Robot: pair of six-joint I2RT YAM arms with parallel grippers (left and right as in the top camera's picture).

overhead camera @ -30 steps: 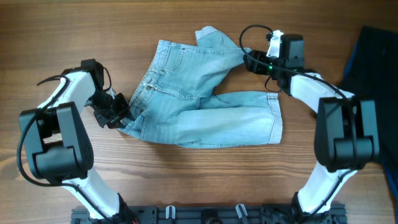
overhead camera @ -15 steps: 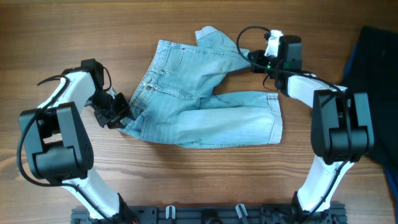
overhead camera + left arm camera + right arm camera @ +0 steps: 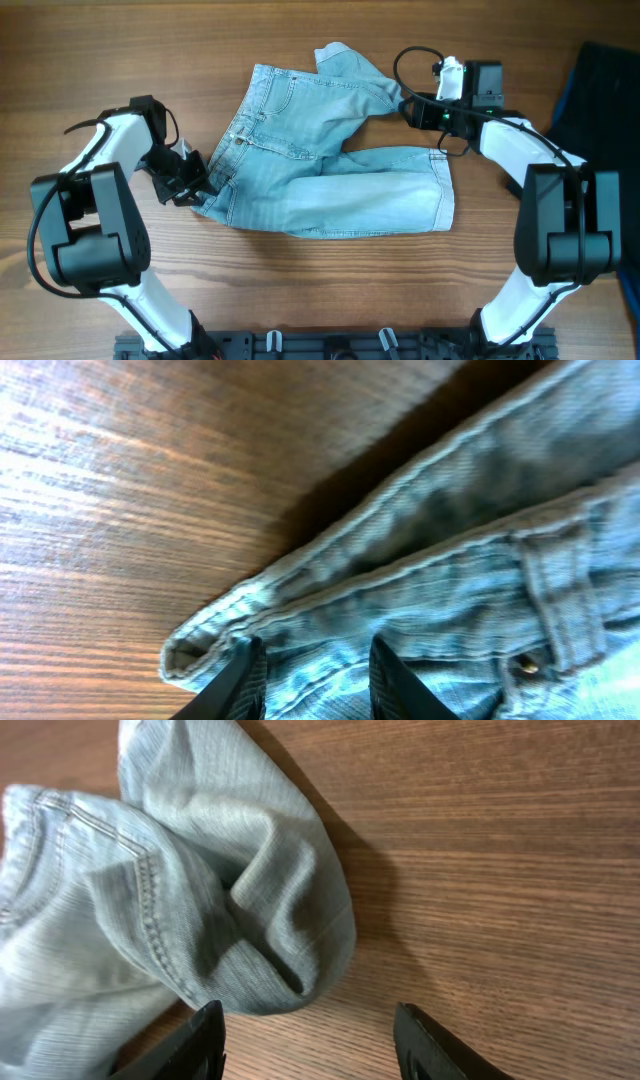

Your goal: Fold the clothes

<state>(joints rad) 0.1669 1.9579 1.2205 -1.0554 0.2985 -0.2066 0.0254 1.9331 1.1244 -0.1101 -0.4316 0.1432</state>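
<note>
Wooden table [image 3: 120,40], denim shorts [image 3: 330,190] beside left claw [image 3: 318,682], right claw [image 3: 310,1042] gaping

Dark cloth [image 3: 612,80] partly past overhead's right edge; shorts [image 3: 450,540] past wrist views' edges.

Faded blue shorts [image 3: 330,190] (brown woodgrain table [image 3: 300,290])

one shorts [image 3: 320,170] lying, two legs [image 3: 400,195] showing. one table [image 3: 300,300] carrying all. one dark cloth [image 3: 605,90] lying at right edge. two arms standing: left arm [image 3: 110,140], right arm [image 3: 510,145]. two grippers showing: left gripper [image 3: 205,190], right gripper [image 3: 406,106], each showing two fingers [image 3: 200,1038]. one rivet [image 3: 522,663] showing on waistband.
</note>
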